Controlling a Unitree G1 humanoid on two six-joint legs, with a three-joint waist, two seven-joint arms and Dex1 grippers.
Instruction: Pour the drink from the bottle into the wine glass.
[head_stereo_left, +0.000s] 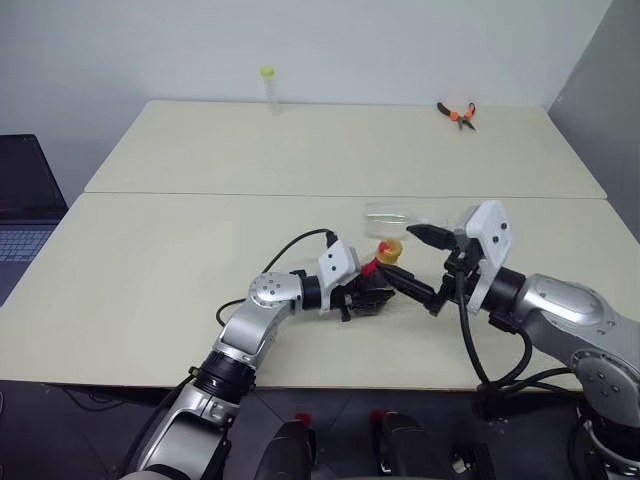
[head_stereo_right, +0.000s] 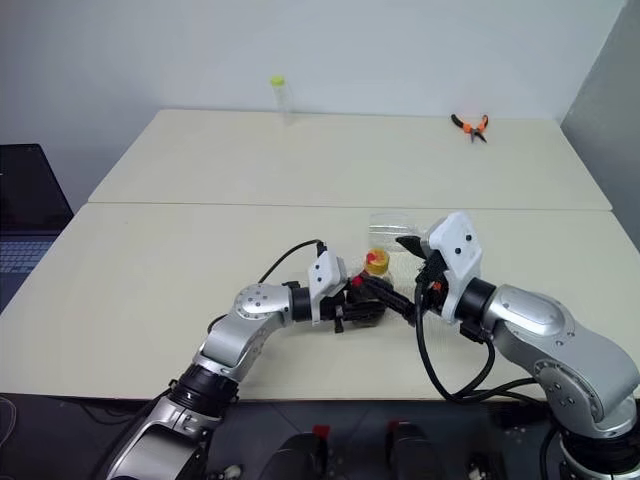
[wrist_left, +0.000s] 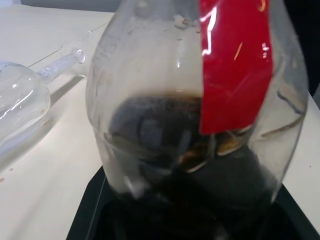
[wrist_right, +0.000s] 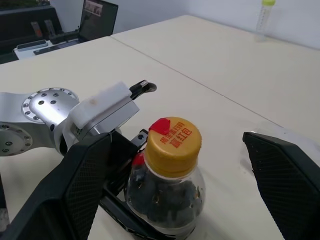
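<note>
My left gripper (head_stereo_left: 366, 298) is shut on the belly of the bottle (wrist_right: 167, 192), a small clear one with a red label (wrist_left: 235, 65) and a yellow cap (head_stereo_left: 389, 248). It is held just above the near table. The dark drink (wrist_left: 190, 200) fills its lower part. My right gripper (head_stereo_left: 421, 262) is open, with one finger on each side of the cap and apart from it. The wine glass (head_stereo_left: 393, 213) is just beyond the bottle and appears to lie on its side, its bowl (wrist_left: 17, 107) and stem (wrist_left: 59, 66) resting on the table.
A tall tube with a yellow-green cap (head_stereo_left: 268, 88) stands at the far table's back edge. Orange-handled pliers (head_stereo_left: 457, 114) lie at the back right. A laptop (head_stereo_left: 20, 205) sits off the table to the left. A seam (head_stereo_left: 300, 195) divides the two tables.
</note>
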